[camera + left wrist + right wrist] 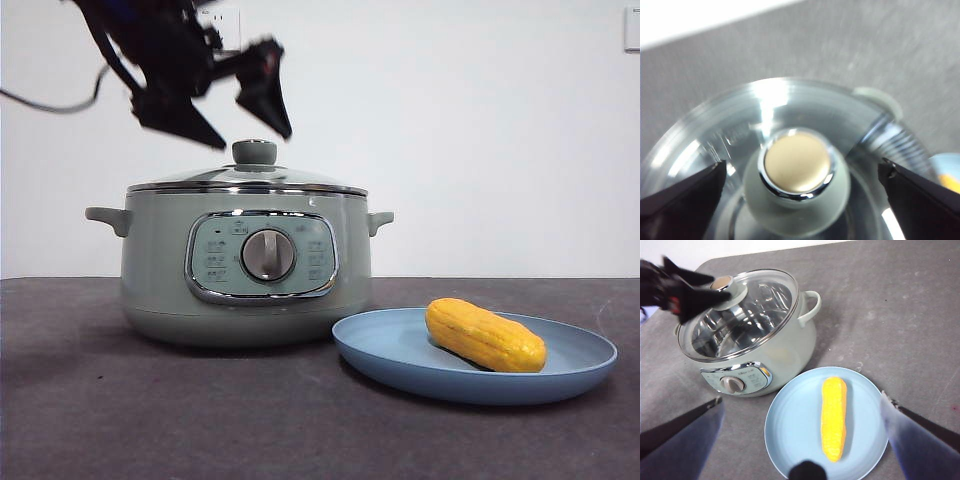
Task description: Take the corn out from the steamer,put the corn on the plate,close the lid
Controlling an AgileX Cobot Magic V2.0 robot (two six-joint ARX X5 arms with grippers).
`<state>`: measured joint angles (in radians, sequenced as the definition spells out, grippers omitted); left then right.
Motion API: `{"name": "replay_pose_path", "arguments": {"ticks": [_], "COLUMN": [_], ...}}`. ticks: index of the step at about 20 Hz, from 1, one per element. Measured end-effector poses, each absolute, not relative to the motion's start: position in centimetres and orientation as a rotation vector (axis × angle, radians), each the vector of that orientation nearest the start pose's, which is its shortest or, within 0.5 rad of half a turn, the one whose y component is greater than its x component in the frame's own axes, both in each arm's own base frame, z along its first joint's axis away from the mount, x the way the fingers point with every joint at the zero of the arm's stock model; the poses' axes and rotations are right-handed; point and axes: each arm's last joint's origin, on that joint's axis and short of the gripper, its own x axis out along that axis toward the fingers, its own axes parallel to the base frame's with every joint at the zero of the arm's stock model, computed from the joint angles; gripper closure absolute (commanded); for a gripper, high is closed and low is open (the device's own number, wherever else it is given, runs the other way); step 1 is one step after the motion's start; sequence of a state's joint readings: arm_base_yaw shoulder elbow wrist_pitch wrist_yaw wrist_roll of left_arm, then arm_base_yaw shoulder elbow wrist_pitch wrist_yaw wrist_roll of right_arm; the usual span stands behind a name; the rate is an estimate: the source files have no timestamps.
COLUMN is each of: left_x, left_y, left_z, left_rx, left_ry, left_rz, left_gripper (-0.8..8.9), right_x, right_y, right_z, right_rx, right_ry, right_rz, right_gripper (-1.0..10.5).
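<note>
**Lid seated, corn plated: only the left arm's retreat looks outstanding**

Nearest the front camera, the short yellow-orange ridged corn cob (485,335) lies on its side in the wide, shallow light-blue plate (400,365), ahead of the right gripper (800,405), whose 2 jaws stand wide apart and hold nothing. That arm hangs high, looking down on the plate and pot.

Behind and beside the plate sits the large round sage-green electric steamer (160,270), not touching it as far as the front view shows. The domed glass lid with its chrome rim (250,182) rests level on the pot rim, so all 3 steps appear done, judging from how things lie.

Above the lid, the left gripper (228,118) hovers tilted, its fingertips clear of the pale green knob (796,180). In the left wrist view the knob sits centred between the 2 jaws, which are spread wide with a gap on either side and grip nothing.

The next move probably calls only for lifting that arm straight up and away, without brushing the knob and shifting the lid.
</note>
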<state>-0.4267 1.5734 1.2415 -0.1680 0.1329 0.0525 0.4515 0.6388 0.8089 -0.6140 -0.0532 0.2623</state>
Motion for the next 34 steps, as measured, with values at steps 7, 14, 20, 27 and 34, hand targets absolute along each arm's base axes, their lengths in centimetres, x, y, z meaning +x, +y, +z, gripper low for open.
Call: {"name": "replay_pose_path", "arguments": {"ticks": [7,14,20,27,34], "left_x": [27.9,20.4,15.2,12.4,12.0], "left_y": [-13.1,-10.0,-7.8,-6.5,-6.3], "left_z": [34.3,38.5,39.6,39.0,38.4], "left_rx": [0.095,0.02,0.002,0.011,0.018], "left_ry": [0.472,0.504,0.569,0.695,0.776], "left_rz": [-0.555,-0.613,-0.665,-0.655,-0.647], "left_gripper": [2.42,2.46,2.51,2.69,8.02], "right_x": [11.2,10.8,10.4,10.0,9.8], "right_y": [5.8,5.8,5.8,5.8,5.7], "right_z": [31.9,31.3,30.8,30.3,30.1], "right_rx": [0.159,0.126,0.102,0.09,0.083], "right_ry": [0.521,0.591,0.663,0.726,0.759], "right_rz": [0.48,0.55,0.627,0.685,0.681], "right_gripper": [3.5,3.5,3.5,3.6,9.7]}}
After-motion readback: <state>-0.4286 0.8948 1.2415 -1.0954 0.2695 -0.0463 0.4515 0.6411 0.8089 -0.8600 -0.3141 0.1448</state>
